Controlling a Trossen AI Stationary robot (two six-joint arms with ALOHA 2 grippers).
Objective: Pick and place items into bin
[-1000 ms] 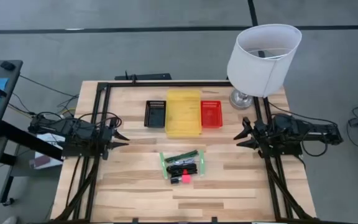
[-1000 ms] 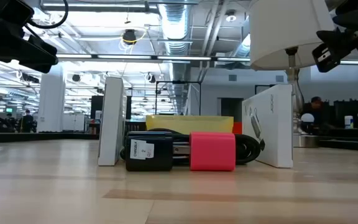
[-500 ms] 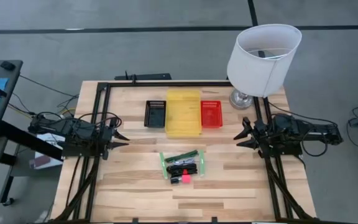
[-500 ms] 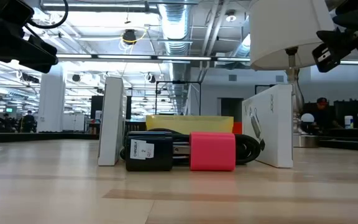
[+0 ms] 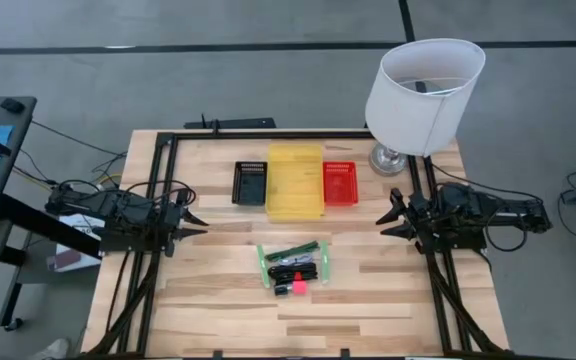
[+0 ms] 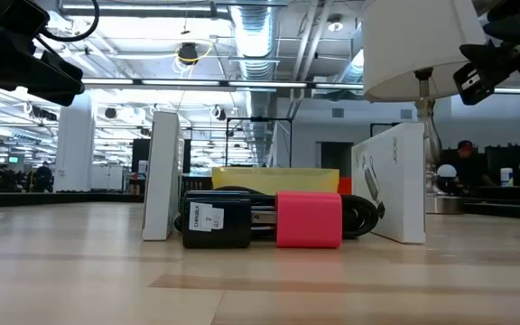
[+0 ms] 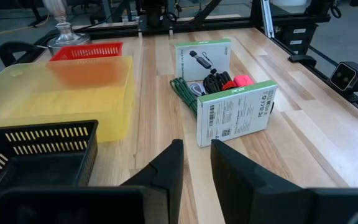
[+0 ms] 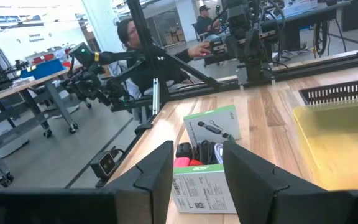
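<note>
The items (image 5: 293, 265) sit bunched at the table's middle, toward the near edge. Two white packets with green edges (image 7: 235, 112) (image 7: 202, 59) stand on their long edges. Between them lie a black cord (image 7: 213, 81), a pink-red block (image 6: 309, 219), a black labelled block (image 6: 217, 224) and a bundled green cord (image 7: 185, 93). My left gripper (image 5: 200, 221) hovers open at the table's left side, well clear of the items. My right gripper (image 5: 384, 220) hovers open at the right side, pointing toward the middle. Neither has anything between its fingers.
Three bins stand in a row at the far middle: black (image 5: 250, 182), yellow (image 5: 296, 180), red (image 5: 340, 183). A lamp with a white shade (image 5: 423, 85) stands at the far right corner. A black frame (image 5: 168, 180) borders the table. People are at benches beyond the table (image 8: 129, 31).
</note>
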